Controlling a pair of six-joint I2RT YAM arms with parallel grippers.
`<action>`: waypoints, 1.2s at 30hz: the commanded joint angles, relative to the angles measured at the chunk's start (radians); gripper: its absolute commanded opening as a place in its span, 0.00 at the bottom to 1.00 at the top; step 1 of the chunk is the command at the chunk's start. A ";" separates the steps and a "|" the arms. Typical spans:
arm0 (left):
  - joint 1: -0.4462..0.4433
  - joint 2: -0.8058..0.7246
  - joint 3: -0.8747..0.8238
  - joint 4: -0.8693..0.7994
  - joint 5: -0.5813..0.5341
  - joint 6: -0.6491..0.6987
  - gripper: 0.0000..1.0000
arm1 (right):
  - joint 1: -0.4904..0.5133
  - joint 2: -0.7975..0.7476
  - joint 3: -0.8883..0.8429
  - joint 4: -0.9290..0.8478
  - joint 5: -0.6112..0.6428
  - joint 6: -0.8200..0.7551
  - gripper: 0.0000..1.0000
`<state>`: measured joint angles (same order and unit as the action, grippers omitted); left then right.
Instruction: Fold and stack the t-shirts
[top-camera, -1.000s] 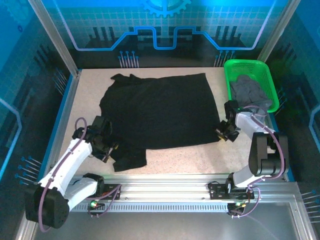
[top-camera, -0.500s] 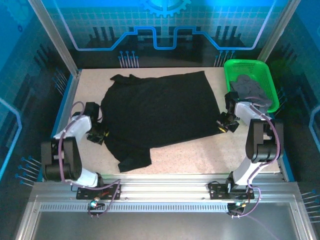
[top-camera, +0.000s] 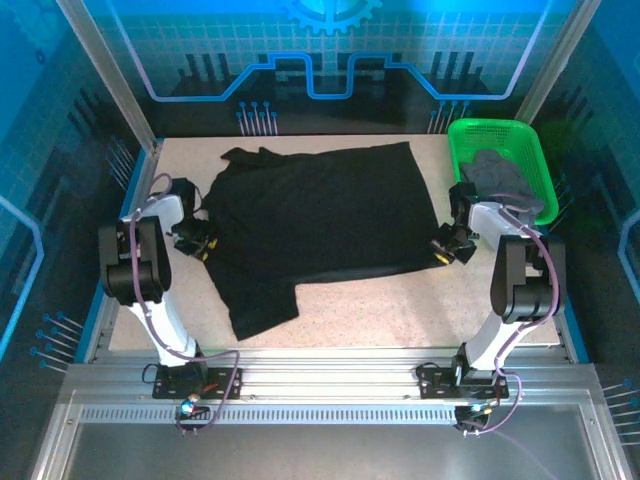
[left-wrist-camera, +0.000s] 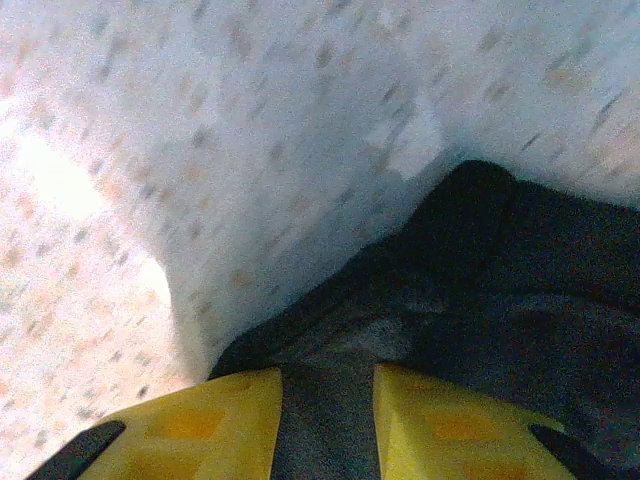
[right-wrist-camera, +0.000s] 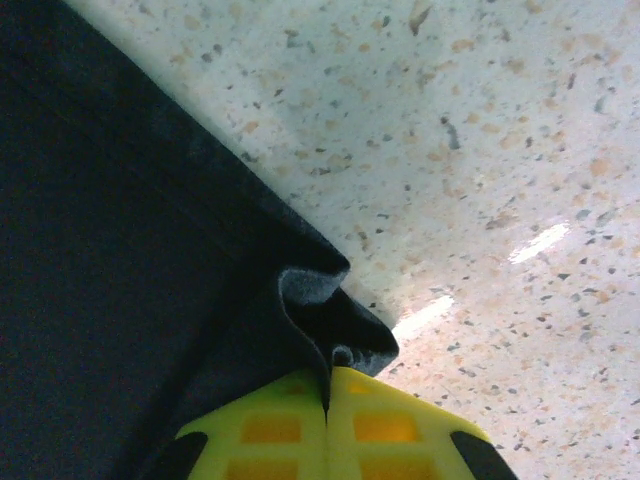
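- My right pincer (right-wrist-camera: 327, 420) is clamped on the black shirt's (top-camera: 320, 220) corner nearest the basket (top-camera: 470, 130). My left pincer (left-wrist-camera: 325, 420), at the edge farthest from the basket, straddles cloth with a gap. I cannot tell if it grips.
- The black shirt lies spread on the worktop (top-camera: 400, 310) beside the basket; the grey shirt (top-camera: 505, 180) is heaped inside.
- Limp, light cloth: I'd hold it by corners and hems.
- My left wrist view is blurred.

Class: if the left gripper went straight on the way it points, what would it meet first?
The black t-shirt: its cloth lies between the fingers of the left gripper and bunches just ahead; bare table follows, though depth is unclear.
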<state>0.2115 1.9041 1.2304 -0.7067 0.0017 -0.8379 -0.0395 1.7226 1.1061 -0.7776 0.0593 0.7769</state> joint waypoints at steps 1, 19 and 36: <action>0.034 0.048 0.033 0.035 -0.010 0.077 0.33 | 0.015 0.013 0.023 -0.023 -0.038 -0.003 0.00; -0.312 -0.650 -0.596 -0.086 0.011 -0.292 0.54 | 0.025 0.018 -0.011 -0.006 -0.074 -0.050 0.00; -0.503 -0.675 -0.716 -0.075 0.016 -0.448 0.00 | 0.012 -0.038 -0.081 0.003 -0.075 -0.070 0.00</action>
<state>-0.2588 1.2690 0.5732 -0.8146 -0.0696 -1.2190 -0.0208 1.7248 1.0523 -0.7662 -0.0082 0.7235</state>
